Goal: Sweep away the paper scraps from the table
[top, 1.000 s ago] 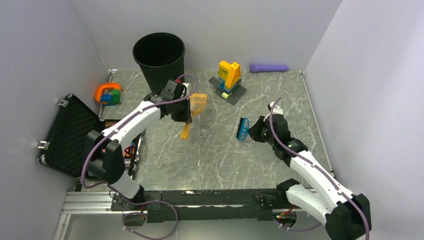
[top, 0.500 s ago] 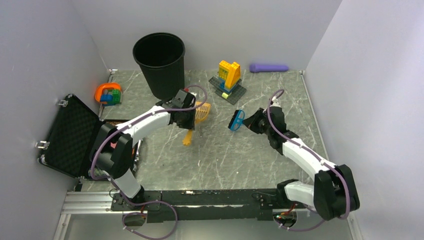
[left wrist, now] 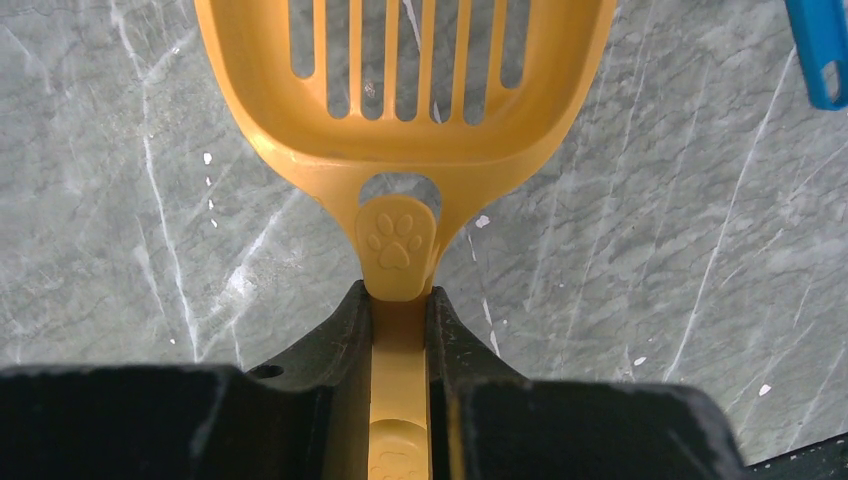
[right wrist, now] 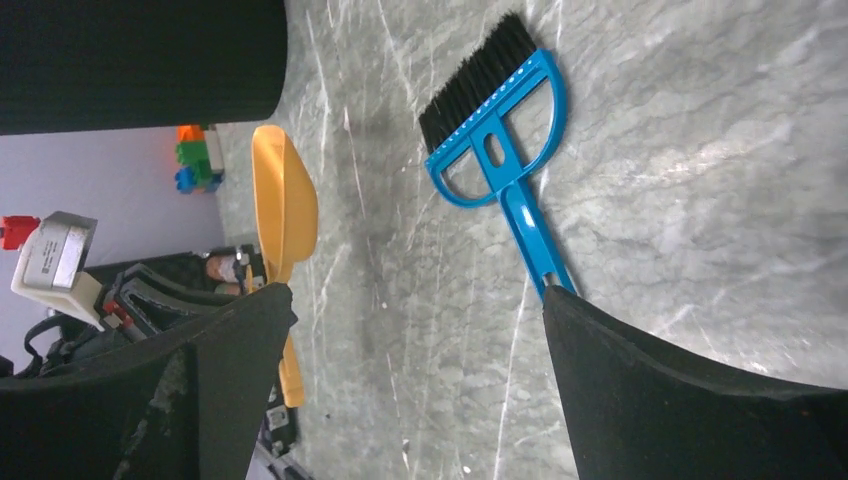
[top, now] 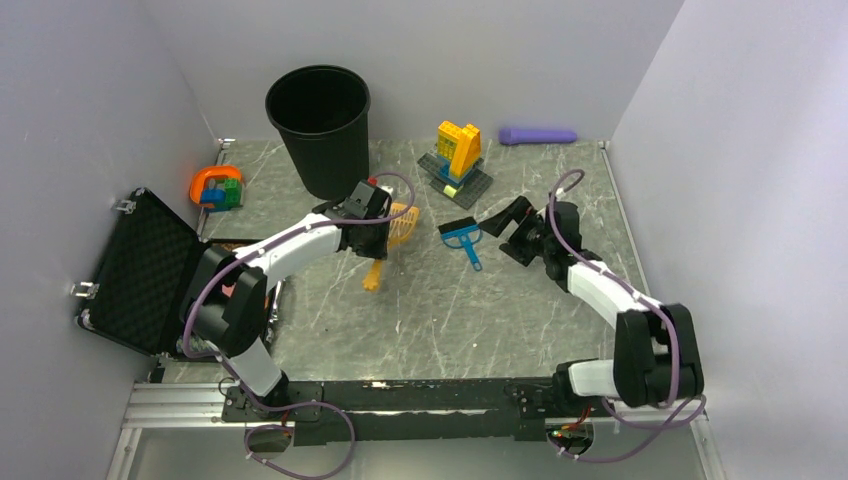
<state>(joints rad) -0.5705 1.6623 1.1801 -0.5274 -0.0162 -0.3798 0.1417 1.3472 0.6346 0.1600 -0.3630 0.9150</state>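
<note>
Small white flecks that look like paper scraps show on the table in the left wrist view. On the grey-green marble table (top: 430, 310), my left gripper (top: 378, 238) (left wrist: 400, 295) is shut on the handle of an orange slotted scoop (top: 400, 225) (left wrist: 400, 120), whose slotted bowl shows only the table beneath. A blue hand brush (top: 462, 240) (right wrist: 495, 150) with black bristles lies flat on the table to the right of the scoop. My right gripper (top: 497, 235) (right wrist: 415, 292) stands open just right of the brush, with nothing between its fingers; the handle's end lies by one fingertip.
A black bin (top: 318, 125) stands at the back, just behind the scoop. A yellow-and-blue brick build (top: 457, 160) and a purple cylinder (top: 538, 135) sit at the back right. An orange ring with bricks (top: 217, 188) and an open black case (top: 140, 270) are at the left.
My right gripper has opened and let go of the blue brush, which now lies flat on the table. The left arm brought the scoop down from the bin, then stopped.
</note>
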